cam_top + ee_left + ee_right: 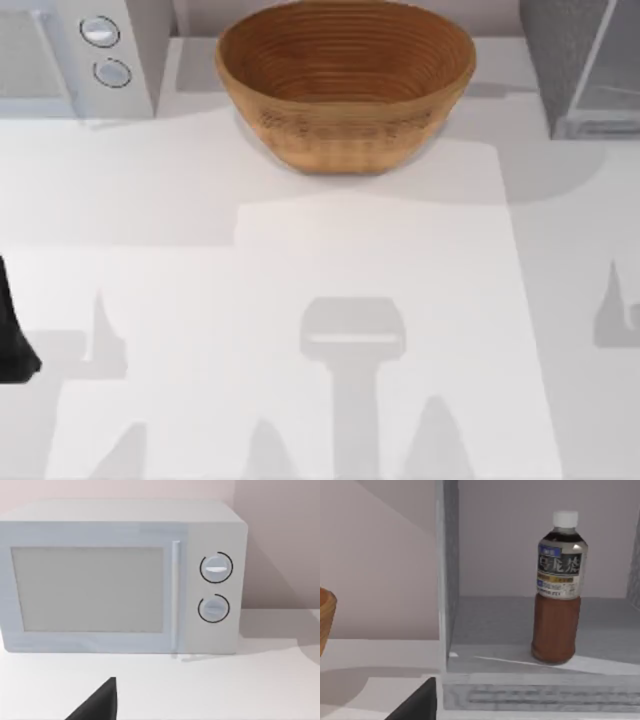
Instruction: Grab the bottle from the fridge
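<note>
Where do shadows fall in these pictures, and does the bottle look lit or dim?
Top view: grey arm-shaped shadows lie across the table, and the basket darkens the surface beside it. Right wrist view: the bottle stands evenly lit inside the fridge, with a bright streak on the floor by its base. Left wrist view: the microwave casts a soft shadow on the wall.

Bottle point(557, 590) upright inside fridge point(451, 605)
</note>
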Controlling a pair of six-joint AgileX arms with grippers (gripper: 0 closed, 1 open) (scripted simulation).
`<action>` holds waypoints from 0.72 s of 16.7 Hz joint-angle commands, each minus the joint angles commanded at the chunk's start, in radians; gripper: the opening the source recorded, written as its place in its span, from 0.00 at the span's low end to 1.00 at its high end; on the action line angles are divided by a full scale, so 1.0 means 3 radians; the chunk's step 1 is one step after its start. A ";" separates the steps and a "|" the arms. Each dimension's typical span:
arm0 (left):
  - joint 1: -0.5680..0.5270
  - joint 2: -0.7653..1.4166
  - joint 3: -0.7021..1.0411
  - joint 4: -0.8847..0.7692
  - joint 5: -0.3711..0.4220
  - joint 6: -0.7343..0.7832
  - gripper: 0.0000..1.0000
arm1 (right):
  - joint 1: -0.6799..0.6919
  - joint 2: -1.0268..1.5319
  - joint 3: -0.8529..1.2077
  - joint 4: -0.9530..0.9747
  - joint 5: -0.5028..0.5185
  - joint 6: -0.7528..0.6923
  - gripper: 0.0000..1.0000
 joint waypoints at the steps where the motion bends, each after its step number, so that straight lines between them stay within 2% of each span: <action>1: 0.0000 0.0000 0.0000 0.0000 0.0000 0.0000 1.00 | -0.0089 0.0303 0.0030 0.0277 -0.0084 0.0003 1.00; 8: 0.0000 0.0000 0.0000 0.0000 0.0000 0.0000 1.00 | -0.0744 0.2736 0.0194 0.2289 -0.0712 0.0038 1.00; 12: 0.0000 0.0000 0.0000 0.0000 0.0000 0.0000 1.00 | -0.1062 0.3821 0.0293 0.3231 -0.1024 0.0054 1.00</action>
